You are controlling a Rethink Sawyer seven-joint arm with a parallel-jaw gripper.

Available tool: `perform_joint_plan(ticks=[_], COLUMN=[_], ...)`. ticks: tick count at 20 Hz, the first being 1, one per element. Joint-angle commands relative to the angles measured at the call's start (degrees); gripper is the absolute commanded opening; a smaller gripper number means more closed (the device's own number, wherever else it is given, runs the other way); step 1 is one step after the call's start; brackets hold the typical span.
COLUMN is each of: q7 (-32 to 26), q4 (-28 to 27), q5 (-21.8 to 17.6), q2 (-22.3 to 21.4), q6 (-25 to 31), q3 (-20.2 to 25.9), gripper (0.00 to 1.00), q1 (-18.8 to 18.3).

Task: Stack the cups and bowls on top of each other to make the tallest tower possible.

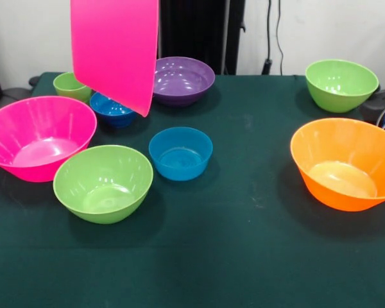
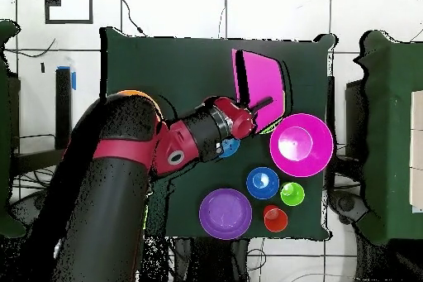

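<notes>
One glossy pink bowl (image 1: pixel 115 51) hangs tilted on edge above the table (image 1: pixel 244 244).

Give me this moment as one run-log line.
claw: shut on lifted pink bowl | bowl: tilted, above table | stack: none yet

No text, label, brand, number or sign could be read in either view. The glossy plastic bowls and cups showed plain coloured surfaces, the dark green table cloth (image 1: pixel 244 244) was unmarked, and the red and black robot arm (image 2: pixel 178 146) bore no legible marking, though any small print on it may have been too fine to make out from overhead.
</notes>
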Motion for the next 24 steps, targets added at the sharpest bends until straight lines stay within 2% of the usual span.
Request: perform_joint_plan(ticks=[1, 14, 24], q7=[-11.25, -10.19, -4.72], q4=[2.54, 1.21, -0.21], q5=[0.98, 1.53, 0.91], q2=[3.46, 6.39, 11.55], q6=[2.44, 3.35, 4.61], q3=[1.65, 0.61, 0.49], gripper=[0.0, 0.0, 0.0], q1=[1.49, 2.92, 4.09])
